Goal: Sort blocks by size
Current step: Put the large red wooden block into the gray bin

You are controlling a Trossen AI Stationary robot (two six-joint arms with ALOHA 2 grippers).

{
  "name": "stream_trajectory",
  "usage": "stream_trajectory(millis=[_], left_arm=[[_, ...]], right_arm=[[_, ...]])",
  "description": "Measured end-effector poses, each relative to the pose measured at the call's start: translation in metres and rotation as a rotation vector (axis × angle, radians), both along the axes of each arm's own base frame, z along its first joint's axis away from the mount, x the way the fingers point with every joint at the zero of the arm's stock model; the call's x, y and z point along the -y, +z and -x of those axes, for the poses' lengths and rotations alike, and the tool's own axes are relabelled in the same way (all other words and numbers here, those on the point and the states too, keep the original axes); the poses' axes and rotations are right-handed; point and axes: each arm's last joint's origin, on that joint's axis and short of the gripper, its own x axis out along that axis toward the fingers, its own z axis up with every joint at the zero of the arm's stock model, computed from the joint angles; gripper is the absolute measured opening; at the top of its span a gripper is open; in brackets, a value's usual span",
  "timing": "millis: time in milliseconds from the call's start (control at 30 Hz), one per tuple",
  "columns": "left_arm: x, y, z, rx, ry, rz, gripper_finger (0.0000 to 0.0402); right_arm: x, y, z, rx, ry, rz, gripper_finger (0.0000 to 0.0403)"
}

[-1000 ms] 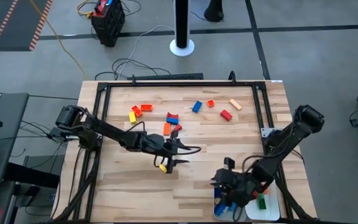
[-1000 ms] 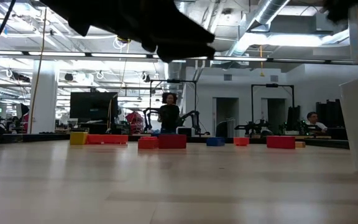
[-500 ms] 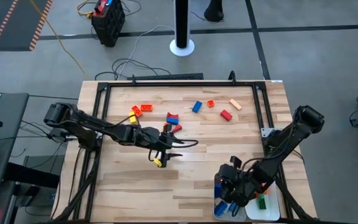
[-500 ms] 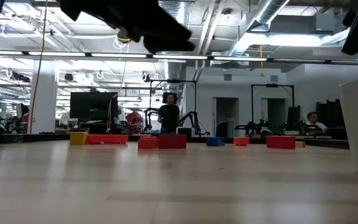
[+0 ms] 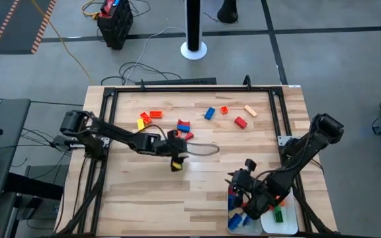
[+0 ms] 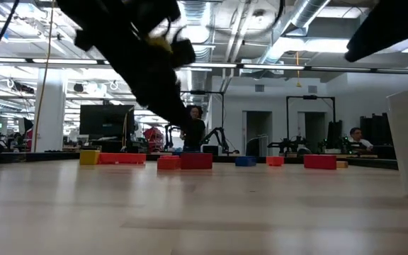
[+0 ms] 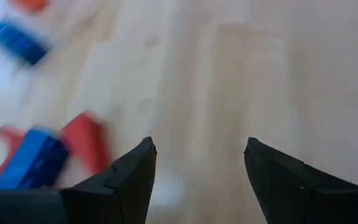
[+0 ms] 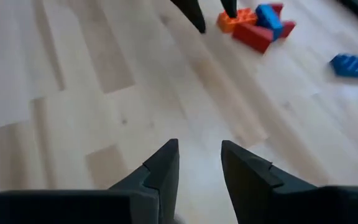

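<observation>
**Q:** What had just changed at the right gripper (image 8: 199,155)?

**A:** A second earlier it hung over the white tray (image 5: 232,228). It had since moved off towards the open table, and its jaws had parted a little. They stood slightly apart with nothing between them. By my reading it had just dropped a block there, since blue blocks (image 5: 237,218) lay in the tray behind the jaws.

**Q:** And the left gripper (image 5: 176,158)?

**A:** It had swung back towards the unsorted pile. Its jaws stayed wide apart, with bare wood between the tips. A red and blue cluster (image 7: 39,155) lay just beside one jaw. A yellow speck had travelled with the gripper, and I could not tell what it was.

**Q:** What did that mean for the sorting?

**A:** Probably one more block was sorted. The loose blocks (image 5: 209,113) lay well ahead of the right jaws.
</observation>
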Motion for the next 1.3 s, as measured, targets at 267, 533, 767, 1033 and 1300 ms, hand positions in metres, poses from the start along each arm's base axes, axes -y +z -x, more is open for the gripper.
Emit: stream_trajectory(millis=[267,533,767,1033,1300], left_arm=[[-0.042,-0.005,-0.001,-0.003,0.183,0.014,0.0232],[-0.056,-0.013,-0.010,0.044,0.183,0.041,0.0232],[-0.065,-0.044,-0.017,0.011,0.255,0.015,0.0231],[-0.068,-0.047,-0.017,-0.019,0.240,-0.055,0.0154],[-0.066,-0.046,-0.019,-0.008,0.191,-0.072,0.0042]], right_arm=[[0.027,0.013,-0.013,-0.045,0.024,0.102,0.0147],[0.030,0.010,-0.016,-0.053,0.020,0.115,0.0147],[0.022,0.009,-0.010,-0.041,0.041,0.104,0.0147],[0.012,0.009,-0.002,-0.018,0.061,0.108,0.0147],[0.012,0.009,-0.002,-0.008,0.047,0.098,0.0147]])
